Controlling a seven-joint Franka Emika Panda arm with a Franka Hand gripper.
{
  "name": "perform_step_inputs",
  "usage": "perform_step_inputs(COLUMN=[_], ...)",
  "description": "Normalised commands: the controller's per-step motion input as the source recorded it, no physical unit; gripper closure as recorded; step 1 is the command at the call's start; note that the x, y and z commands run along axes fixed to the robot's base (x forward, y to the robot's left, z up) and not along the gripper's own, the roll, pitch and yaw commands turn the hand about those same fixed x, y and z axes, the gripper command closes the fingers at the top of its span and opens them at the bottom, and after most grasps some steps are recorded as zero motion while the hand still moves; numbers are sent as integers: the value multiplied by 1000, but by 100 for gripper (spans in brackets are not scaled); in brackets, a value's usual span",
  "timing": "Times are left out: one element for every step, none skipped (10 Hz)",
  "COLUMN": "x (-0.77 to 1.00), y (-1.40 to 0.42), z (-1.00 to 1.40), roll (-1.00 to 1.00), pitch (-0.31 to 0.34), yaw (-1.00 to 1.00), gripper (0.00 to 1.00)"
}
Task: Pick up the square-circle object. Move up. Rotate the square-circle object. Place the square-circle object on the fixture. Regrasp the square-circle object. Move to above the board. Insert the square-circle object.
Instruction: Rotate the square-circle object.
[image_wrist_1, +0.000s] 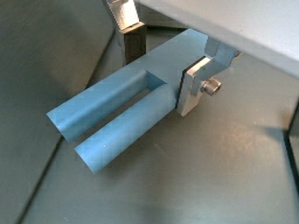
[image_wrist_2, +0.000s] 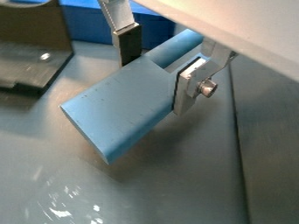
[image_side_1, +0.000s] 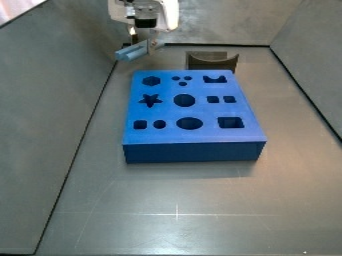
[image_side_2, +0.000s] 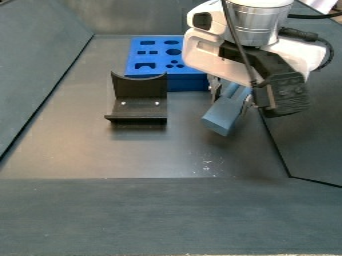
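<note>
Square-circle object fills a wrist view: grey-blue bar, end face nearest the camera. This end is split into two prongs with an open gap between them, the lower edge rounded. Gripper is clamped across the bar's far portion: silver finger plate with a bolt on one side, dark pad on the other, both touching the bar. Jaws only as wide as the bar. Grey floor beneath, not touching.

Other wrist picture: same bar, but here a flat smooth face shows, no gap visible, end face squarish. Gripper pinches it the same way. This view also catches the fixture, dark L-bracket on a plate, off to the side and well apart from the bar, plus a sliver of the board behind.

Side view from the front: gripper is up at the far end, beyond the board's far left corner, bar tiny and tilted under it. Fixture sits just behind the board's far edge. Cut-outs (star, circles, squares, hexagon) readable, star and hexagon only here.

Side view from the opposite end: gripper holds the bar hanging tilted, low end clear of the floor, right of the fixture; board behind.
</note>
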Motion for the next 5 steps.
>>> perform_step_inputs(x=[18,18,18,18,18], y=[25,24,25,24,24], z=[-1,-1,-1,-1,-1], roll=[-4,-4,-4,-4,-4], pitch=[1,1,1,1,1], yaw=[-1000,-1000,-1000,-1000,-1000], gripper=[100,100,100,100,100])
